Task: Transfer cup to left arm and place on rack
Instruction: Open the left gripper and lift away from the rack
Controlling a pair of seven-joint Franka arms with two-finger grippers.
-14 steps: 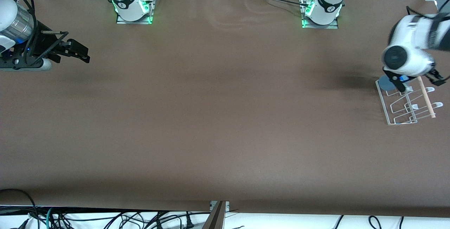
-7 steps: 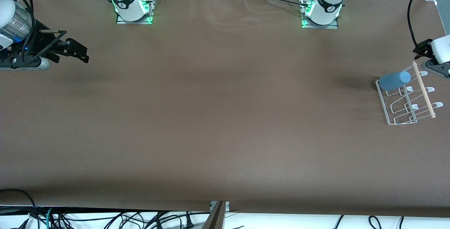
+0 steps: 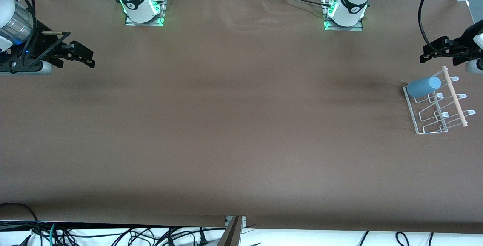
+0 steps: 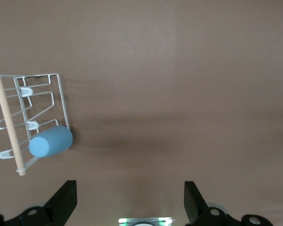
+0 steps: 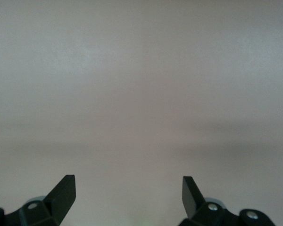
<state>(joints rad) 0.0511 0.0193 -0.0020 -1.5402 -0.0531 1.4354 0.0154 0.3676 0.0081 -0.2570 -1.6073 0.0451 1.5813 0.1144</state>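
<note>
Left claw [image 3: 428, 51] wide, empty, over tabletop [image 3: 241, 125] beside rack [image 3: 419, 125]; cup [image 3: 423, 86] rests on rack. Right claw [image 3: 85, 55] wide, waiting at its end. Placement looks done, next only retreat

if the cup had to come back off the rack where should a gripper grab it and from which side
Probably around the cup's round side wall near its open end, coming from above. It lies tilted over a wire loop at the rack's end farthest from the front camera, open end pointing out over the frame's edge, so that part is clear of wires and dowel.
</note>
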